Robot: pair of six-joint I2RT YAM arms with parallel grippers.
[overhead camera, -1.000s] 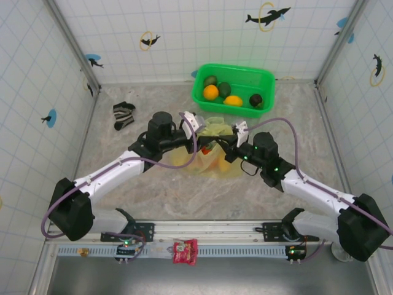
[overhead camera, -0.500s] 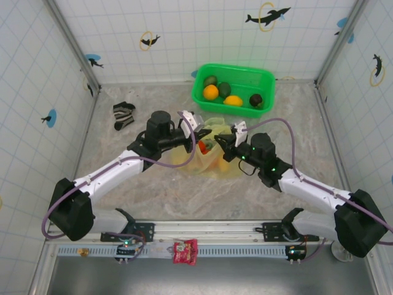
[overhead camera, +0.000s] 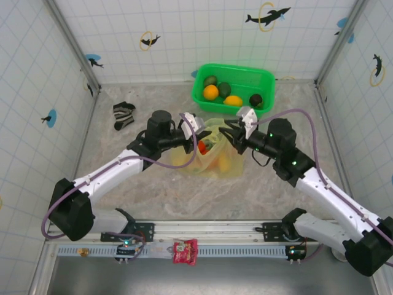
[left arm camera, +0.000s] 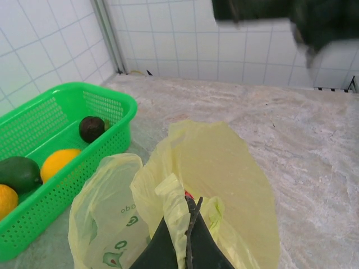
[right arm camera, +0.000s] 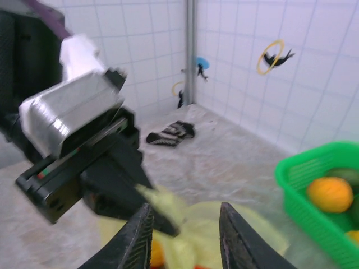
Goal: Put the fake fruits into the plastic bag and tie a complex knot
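Left gripper (left arm camera: 188, 232) (jaws closed) pinches plastic bag (left arm camera: 224, 179).

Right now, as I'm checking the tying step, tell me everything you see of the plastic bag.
The plastic bag is thin, translucent pale yellow-green film with green print, crumpled on the table. Red and orange fake fruits show through it. The left gripper is shut on a bunched fold of its top; the right gripper is open beside it.
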